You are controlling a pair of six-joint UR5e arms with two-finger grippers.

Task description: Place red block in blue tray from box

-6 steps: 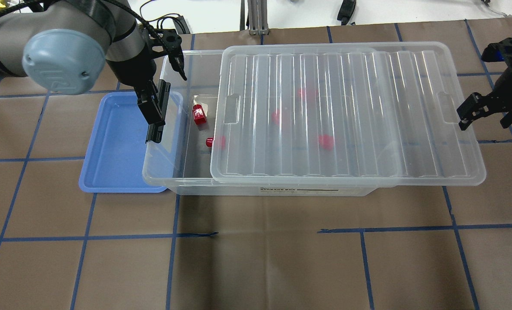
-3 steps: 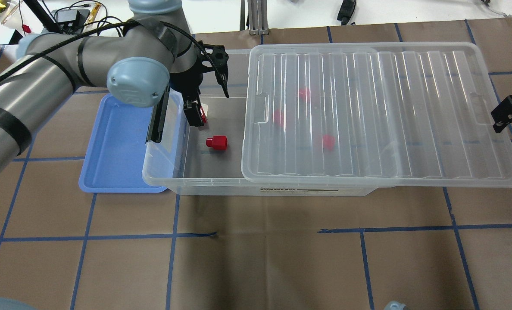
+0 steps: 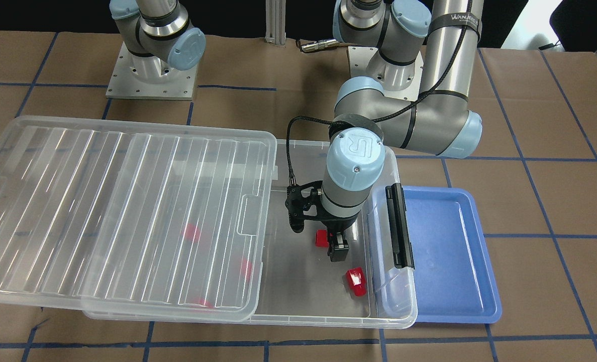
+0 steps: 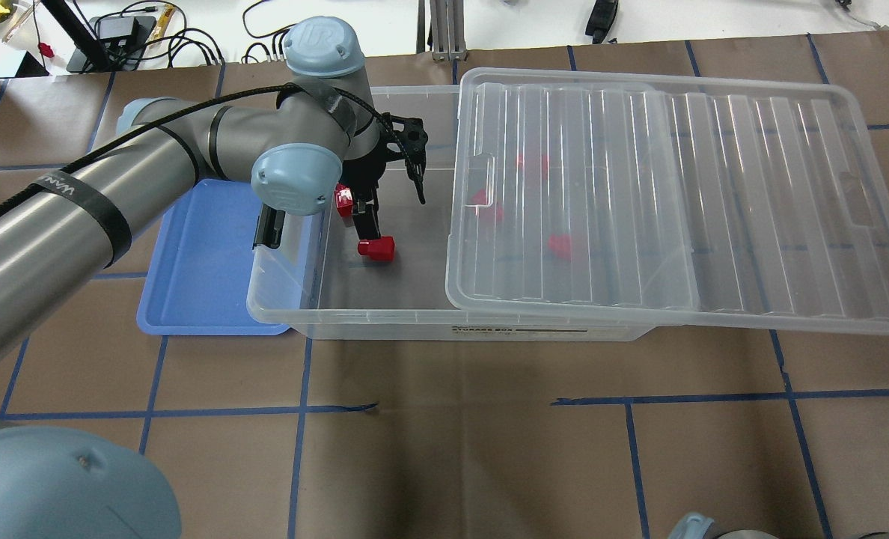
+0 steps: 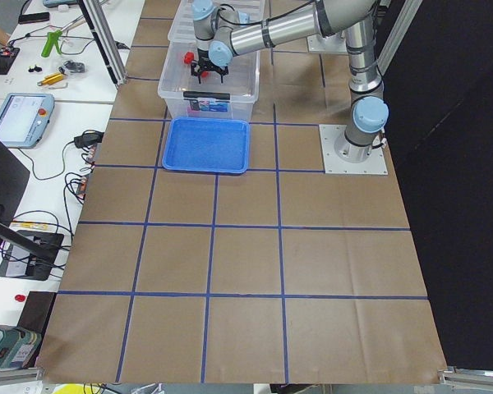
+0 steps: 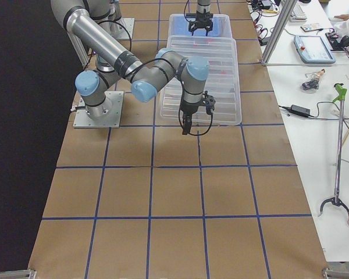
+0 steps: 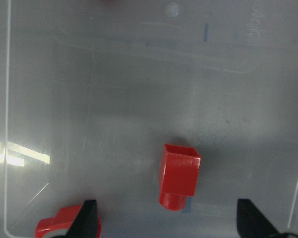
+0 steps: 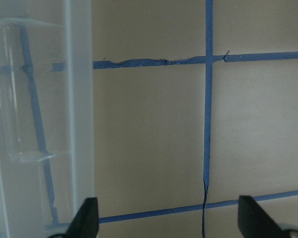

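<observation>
The box [image 4: 429, 331] has its ribbed lid [image 4: 676, 202] slid to the right, so its left end is uncovered. A red block [image 4: 377, 248] lies on the bare box floor; it also shows in the front view [image 3: 321, 238] and the left wrist view [image 7: 179, 181]. My left gripper [image 4: 396, 217] is open inside the box opening, its fingertips on either side of this block, well above it. A red block with a pale shiny face [image 4: 343, 202] lies beside it. The blue tray [image 4: 197, 262] sits empty at the box's left end. My right gripper [image 8: 169, 223] is open and empty, off the lid's right end.
Three more red blocks [image 4: 560, 245] lie under the lid. The box's black latch [image 4: 269, 224] stands between the opening and the tray. The lid overhangs the box's right end [image 3: 7, 211]. The table is brown paper with blue tape lines.
The lid has slid further right, uncovering more of the box. My left gripper has moved right from the latch into the opening, over the red block. My right gripper has drawn back to the right.
</observation>
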